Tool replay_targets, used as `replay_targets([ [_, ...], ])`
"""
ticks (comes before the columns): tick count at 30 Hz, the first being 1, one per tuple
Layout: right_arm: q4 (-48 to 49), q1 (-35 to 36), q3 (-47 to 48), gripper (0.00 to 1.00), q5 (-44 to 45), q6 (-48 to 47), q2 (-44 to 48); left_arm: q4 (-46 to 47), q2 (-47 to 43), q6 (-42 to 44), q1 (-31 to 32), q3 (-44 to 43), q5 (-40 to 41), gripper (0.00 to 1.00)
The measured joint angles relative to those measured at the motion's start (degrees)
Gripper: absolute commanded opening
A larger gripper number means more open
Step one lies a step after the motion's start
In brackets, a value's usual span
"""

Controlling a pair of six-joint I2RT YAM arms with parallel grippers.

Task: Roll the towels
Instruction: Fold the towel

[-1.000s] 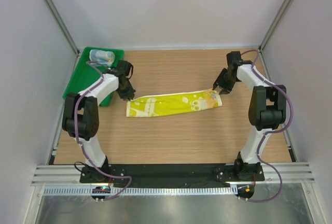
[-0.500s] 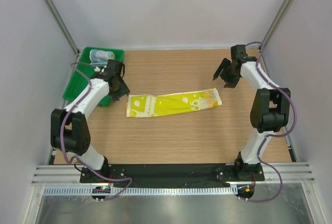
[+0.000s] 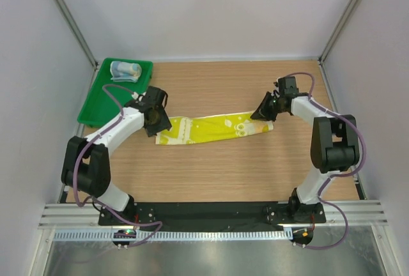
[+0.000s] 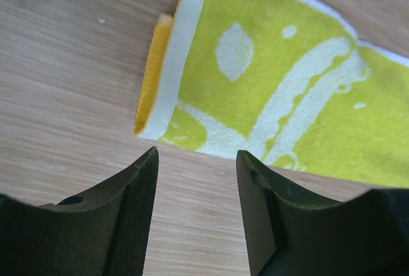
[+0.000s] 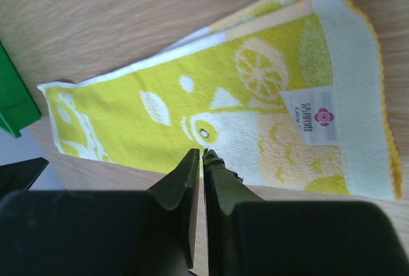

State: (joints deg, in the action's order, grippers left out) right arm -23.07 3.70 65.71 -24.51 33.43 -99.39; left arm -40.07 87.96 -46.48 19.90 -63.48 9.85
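From above, you see the yellow-green towel (image 3: 214,128) lying flat as a long strip across the middle of the table (image 3: 211,174), its left end lower than its right. Your left gripper (image 3: 157,122) sits at the strip's left end and your right gripper (image 3: 262,114) at its right end. The light blue towel (image 3: 125,70) lies rolled up in the far part of the green tray (image 3: 96,100), well apart from both arms. In your left wrist view, the left gripper (image 4: 197,154) has its jaws spread, bare wood between them, just short of the towel's white-bordered corner, where an orange edge (image 4: 153,75) shows along the fold. In your right wrist view, the right gripper (image 5: 201,154) has its fingers pressed together with only a slit between, tips over the towel's long edge, near the white label (image 5: 317,116); you cannot tell whether they nip any cloth
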Motion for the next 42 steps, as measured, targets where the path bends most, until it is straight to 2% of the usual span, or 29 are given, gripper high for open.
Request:
replay_targets([
  [5, 0.55, 0.04, -2.73, 0.12, -1.29, -0.02, -2.25, 0.37, 1.95, 0.0, 0.85, 3.04, 0.17, 0.54],
  [20, 1.64, 0.02, -3.72, 0.08, 0.02, -0.42, -5.27, 2.75, 6.75, 0.96, 0.81, 3.19, 6.16, 0.54],
  [23, 1.73, 0.02, -3.93, 0.08, 0.13, -0.63, -5.7, 3.91, 7.67, 1.33, 0.81, 3.15, 6.67, 0.5],
  [26, 1.68, 0.02, -4.63, 0.07, 0.17, -0.9, -5.77, 5.07, 9.31, 1.66, 0.81, 2.99, 6.69, 0.45],
  [29, 1.7, 0.02, -4.87, 0.06, 0.17, -1.22, -6.12, 6.32, 10.73, 1.68, 0.81, 2.97, 6.67, 0.28],
  [30, 1.73, 0.02, -4.98, 0.06, 0.15, -1.31, -6.16, 6.67, 11.04, 1.77, 0.81, 2.97, 6.67, 0.14],
  [32, 1.86, 0.02, -5.11, 0.06, 0.13, -1.44, -6.23, 7.21, 11.21, 1.81, 0.81, 2.97, 6.64, 0.0],
  [37, 2.58, 0.0, -5.62, 0.06, 0.0, -1.44, -6.23, 7.63, 9.84, 1.97, 0.83, 3.15, 6.69, 0.0],
  [42, 3.08, -0.09, -5.9, 0.11, -0.39, -1.38, -6.23, 7.65, 0.37, 1.97, 1.09, 6.36, 7.48, 0.0],
])
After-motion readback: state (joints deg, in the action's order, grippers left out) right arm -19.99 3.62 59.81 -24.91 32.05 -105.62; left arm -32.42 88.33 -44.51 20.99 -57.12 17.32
